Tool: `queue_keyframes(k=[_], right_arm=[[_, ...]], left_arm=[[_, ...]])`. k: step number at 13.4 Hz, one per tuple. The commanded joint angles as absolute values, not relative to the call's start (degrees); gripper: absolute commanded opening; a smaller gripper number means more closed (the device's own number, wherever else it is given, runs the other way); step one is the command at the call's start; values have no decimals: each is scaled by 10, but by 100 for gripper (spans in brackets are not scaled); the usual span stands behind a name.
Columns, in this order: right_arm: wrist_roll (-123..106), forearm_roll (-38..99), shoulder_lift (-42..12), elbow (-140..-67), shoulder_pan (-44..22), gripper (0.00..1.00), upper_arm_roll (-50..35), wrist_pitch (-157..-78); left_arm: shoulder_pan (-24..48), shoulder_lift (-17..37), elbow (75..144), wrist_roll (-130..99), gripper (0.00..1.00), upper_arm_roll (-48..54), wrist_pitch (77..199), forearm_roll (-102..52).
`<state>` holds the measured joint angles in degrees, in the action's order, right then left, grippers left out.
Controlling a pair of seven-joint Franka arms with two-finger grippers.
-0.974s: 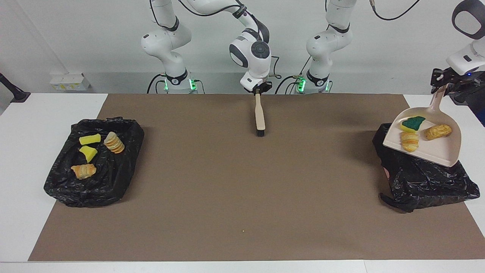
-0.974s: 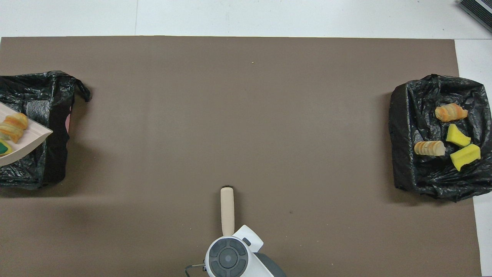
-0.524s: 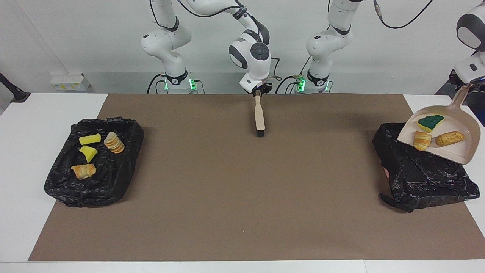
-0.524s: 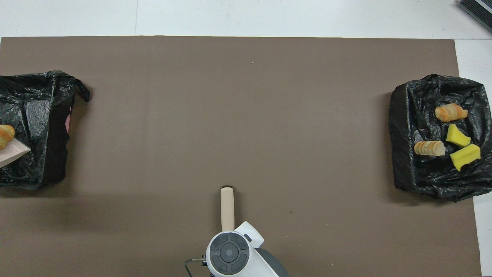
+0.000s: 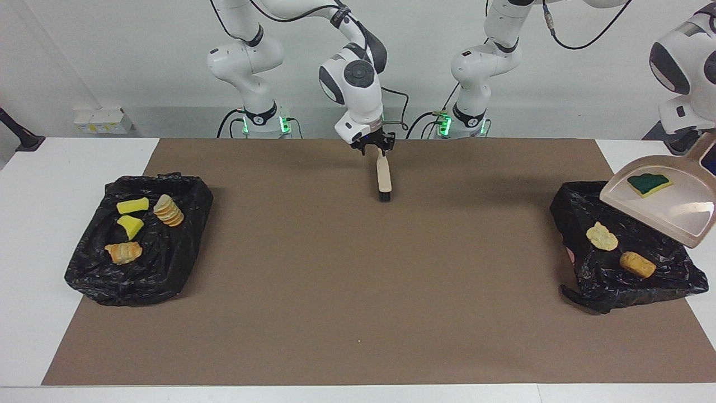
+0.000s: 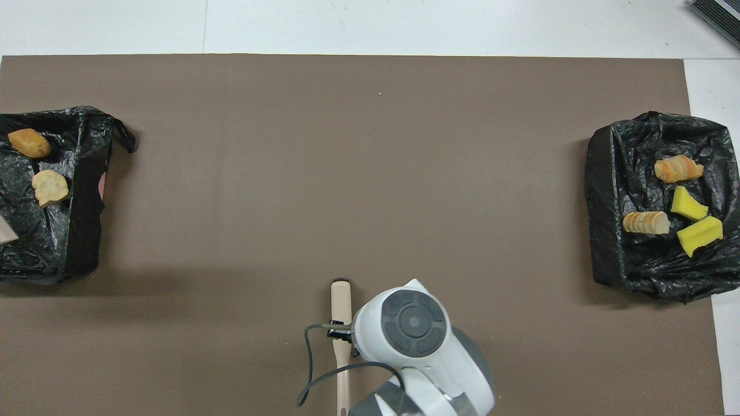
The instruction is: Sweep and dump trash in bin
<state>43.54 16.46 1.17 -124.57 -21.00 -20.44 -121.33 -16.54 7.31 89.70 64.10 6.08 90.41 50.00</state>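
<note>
The beige dustpan (image 5: 671, 210) hangs tilted over the black-lined bin (image 5: 665, 280) at the left arm's end, its handle in my shut left gripper (image 5: 689, 144). A green-and-yellow sponge (image 5: 648, 184) still lies in the pan. Two bread-like trash pieces (image 5: 602, 237) (image 5: 637, 264) lie in that bin, seen from overhead as the pale slice (image 6: 50, 188) and the roll (image 6: 29, 143). My right gripper (image 5: 373, 149) stands open just above the handle of the brush (image 5: 384, 178), which lies on the mat.
A second black-lined bin (image 5: 162, 274) at the right arm's end holds two yellow wedges (image 5: 132, 206) and two bread pieces (image 5: 168, 210). The brown mat (image 5: 358, 280) covers the table between the bins. A small crumb (image 5: 358, 341) lies farther from the robots.
The left arm tipped the dustpan up and two bread pieces slid into the bin below; the sponge stayed in the pan. The right gripper opened off the brush handle and rose slightly.
</note>
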Motion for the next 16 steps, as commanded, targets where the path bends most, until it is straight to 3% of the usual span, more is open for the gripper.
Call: queue_keyframes(k=[1, 2, 3, 8, 12, 16], right_arm=[[395, 155, 76, -1258, -130, 81, -210, -1171], [391, 155, 83, -1252, -94, 96, -209, -1159], [391, 152, 83, -1247, -66, 100, -208, -1142], [325, 94, 77, -1132, 56, 100, -208, -1064], [287, 49, 53, -1064, 83, 100, -208, -1026], [237, 44, 40, -1013, 96, 100, -199, -1005]], left_arm=[[-154, 94, 881, 651, 0, 54, 913, 533], [-148, 97, 880, 652, 0, 53, 904, 545], [-126, 98, 881, 646, 0, 53, 895, 556], [-69, 106, 895, 522, 0, 52, 825, 595], [-57, 134, 854, 572, 0, 54, 779, 664], [-24, 140, 858, 554, 0, 53, 773, 673]])
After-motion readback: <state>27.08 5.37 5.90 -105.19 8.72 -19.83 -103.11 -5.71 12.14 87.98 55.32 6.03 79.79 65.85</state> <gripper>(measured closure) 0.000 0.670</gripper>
